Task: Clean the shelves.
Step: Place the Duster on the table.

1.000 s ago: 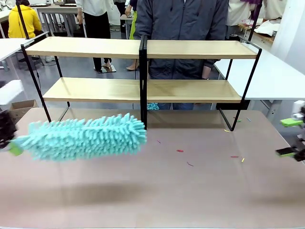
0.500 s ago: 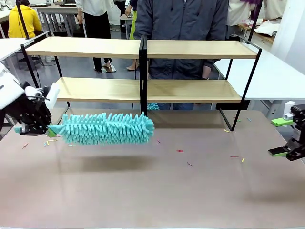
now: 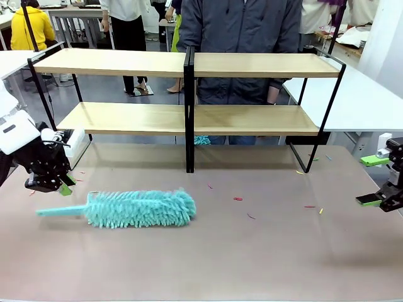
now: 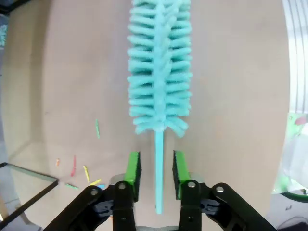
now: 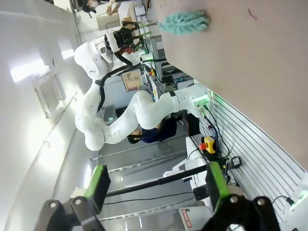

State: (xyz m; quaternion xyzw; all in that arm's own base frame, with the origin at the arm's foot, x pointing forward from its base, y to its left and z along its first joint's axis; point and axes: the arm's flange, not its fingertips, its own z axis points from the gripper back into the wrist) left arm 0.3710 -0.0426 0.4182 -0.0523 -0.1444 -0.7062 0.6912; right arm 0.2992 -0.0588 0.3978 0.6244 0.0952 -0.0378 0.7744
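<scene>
My left end effector (image 4: 155, 167) hung low over the brown desk (image 3: 264, 251) with its green pads parted a little; the thin handle of the teal duster (image 3: 140, 208) ran between them, apparently untouched. The duster lay flat on the desk, its fluffy head pointing toward the middle. My right end effector (image 3: 376, 180) waited at the far right edge, spread wide and empty.

The shelves (image 3: 189, 94) stood across the back of the desk, both wooden tiers bare, a person behind them. Small coloured scraps (image 3: 238, 199) dotted the desk in front.

I judged the risks to be these: a slim handle could roll or slip sideways if the pads closed off-centre, and a low swing of the long head might catch the central black post (image 3: 188, 110) or scatter the scraps.
</scene>
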